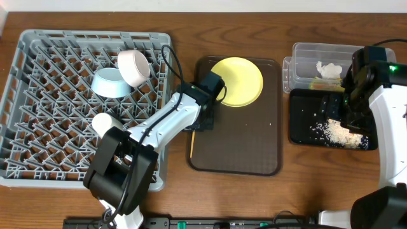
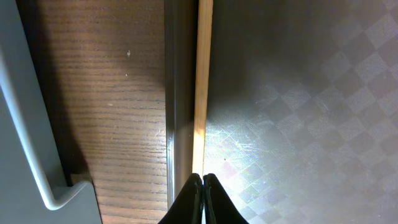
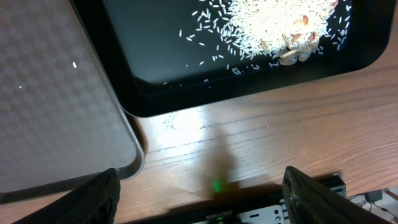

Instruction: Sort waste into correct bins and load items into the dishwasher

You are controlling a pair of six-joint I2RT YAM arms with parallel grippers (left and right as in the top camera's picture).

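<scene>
Where brown tray (image 1: 241, 143) meets wooden table (image 1: 222, 28), left gripper (image 2: 203, 180) shut above a chopstick (image 2: 202, 81), right gripper (image 3: 202, 196) spread wide.

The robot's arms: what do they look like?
Both the left arm and right arm have white shells with black joints. A black cable loops along the left one; a green light glows on the right. The left pincer and right pincer have dark fingers.
</scene>
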